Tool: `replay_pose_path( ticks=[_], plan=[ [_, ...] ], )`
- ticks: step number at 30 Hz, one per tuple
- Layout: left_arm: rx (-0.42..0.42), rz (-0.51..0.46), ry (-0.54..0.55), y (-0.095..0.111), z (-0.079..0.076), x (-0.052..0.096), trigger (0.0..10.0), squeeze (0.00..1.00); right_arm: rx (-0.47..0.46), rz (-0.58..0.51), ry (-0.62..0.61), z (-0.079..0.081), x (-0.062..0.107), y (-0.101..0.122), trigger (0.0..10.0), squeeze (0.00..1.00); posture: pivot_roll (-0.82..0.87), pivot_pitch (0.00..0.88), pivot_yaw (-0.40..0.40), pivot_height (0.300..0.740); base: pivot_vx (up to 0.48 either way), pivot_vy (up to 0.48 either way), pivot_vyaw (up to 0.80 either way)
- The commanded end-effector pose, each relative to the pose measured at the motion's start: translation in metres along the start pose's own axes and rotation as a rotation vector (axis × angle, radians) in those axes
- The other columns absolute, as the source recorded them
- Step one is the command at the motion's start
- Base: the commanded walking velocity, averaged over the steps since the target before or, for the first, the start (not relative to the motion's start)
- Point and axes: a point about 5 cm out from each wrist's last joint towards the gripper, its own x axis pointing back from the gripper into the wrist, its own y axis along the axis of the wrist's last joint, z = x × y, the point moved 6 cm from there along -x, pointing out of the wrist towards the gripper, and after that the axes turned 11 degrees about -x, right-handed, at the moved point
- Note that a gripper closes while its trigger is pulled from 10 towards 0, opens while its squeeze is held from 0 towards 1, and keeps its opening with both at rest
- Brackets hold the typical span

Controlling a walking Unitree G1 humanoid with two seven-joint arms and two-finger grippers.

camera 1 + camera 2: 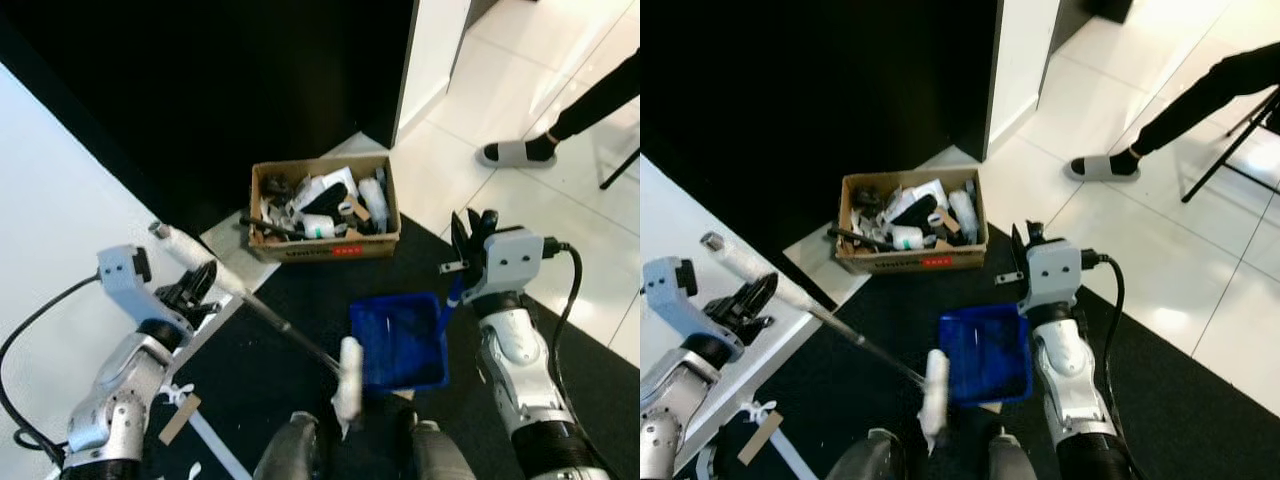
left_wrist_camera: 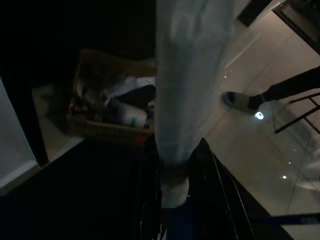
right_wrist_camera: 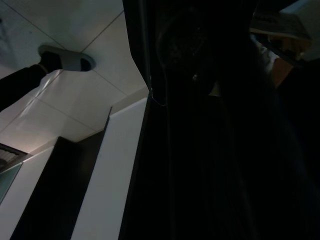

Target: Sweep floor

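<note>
Lower left, the left gripper [image 1: 195, 290] clamps the broom [image 1: 262, 312]; centre right, the right gripper [image 1: 462, 262] grips the blue dustpan [image 1: 398, 343], which is empty.

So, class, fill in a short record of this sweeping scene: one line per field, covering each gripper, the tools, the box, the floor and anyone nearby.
left gripper: shut on the broom handle
broom head: white, low, at the left edge of the dustpan
right gripper: holds the dustpan's handle
dustpan: blue, on the dark mat
cardboard box: open, full of mixed rubbish, beyond the dustpan
floor: dark mat by white tiles
person: a leg and a sandalled foot on the tiles, to the right
</note>
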Motion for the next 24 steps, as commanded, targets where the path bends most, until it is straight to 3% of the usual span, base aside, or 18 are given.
replay_pose_path(
  ticks=[1,2,5,12,17,24],
  plan=[
    [-0.05,-0.017,0.07,0.009,0.014,0.006,10.0,0.06,-0.001,-0.005,0.017,0.004,0.001,0.0,10.0,0.0,0.02,0.378,0.101,0.74,0.0,0.0,0.0],
    [-0.088,-0.026,0.126,0.02,0.025,0.006,10.0,0.05,0.004,-0.015,0.019,0.003,-0.001,0.003,10.0,0.0,0.02,0.378,0.101,0.74,0.0,0.0,0.0],
    [-0.113,-0.032,0.194,0.032,0.04,0.008,10.0,0.06,0.014,-0.028,0.024,0.0,-0.001,0.009,10.0,0.0,0.03,0.374,0.105,0.74,0.0,0.0,0.0],
    [-0.156,-0.036,0.236,0.04,0.054,0.01,10.0,0.05,0.062,-0.047,0.086,-0.002,0.007,0.026,10.0,0.0,0.02,0.368,0.11,0.74,0.0,0.0,0.0],
    [-0.256,0.025,0.354,0.028,0.08,0.013,10.0,0.05,0.048,-0.055,0.059,-0.015,0.026,0.049,10.0,0.0,0.0,0.359,0.115,0.74,0.0,0.0,0.0],
    [-0.294,0.083,0.371,0.006,0.079,0.007,10.0,0.04,0.105,0.031,0.059,-0.02,0.056,0.034,10.0,0.0,-0.02,0.355,0.132,0.74,0.0,0.0,0.0]
  ],
)
